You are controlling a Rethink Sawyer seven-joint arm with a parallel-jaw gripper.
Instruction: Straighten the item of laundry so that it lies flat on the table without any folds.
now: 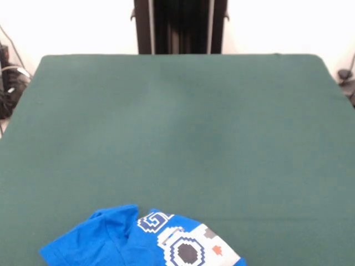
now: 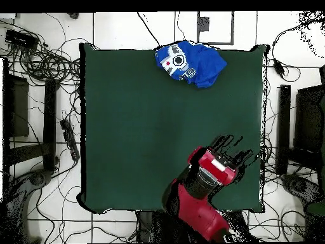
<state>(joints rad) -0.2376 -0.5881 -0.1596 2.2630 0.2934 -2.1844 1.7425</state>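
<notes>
The item of laundry (image 1: 119, 244), a bright blue shirt with a white pixel graphic and pale block letters, lies bunched and folded at the near edge of the dark green table (image 1: 177, 127), partly cut off by the frame. In the overhead view the shirt (image 2: 202, 65) sits at the table's (image 2: 139, 127) top edge, right of the middle. The red and black arm comes up from the bottom of the overhead view. Its gripper (image 2: 230, 147) hangs over the table's lower right part, far from the shirt. The front view does not show the gripper.
The black pedestal (image 1: 180, 26) stands behind the table's far edge. Tangled cables (image 2: 44, 60) lie on the floor left of the table, and more cables (image 2: 285, 63) lie to its right. Dark equipment (image 2: 311, 121) stands at the right side.
</notes>
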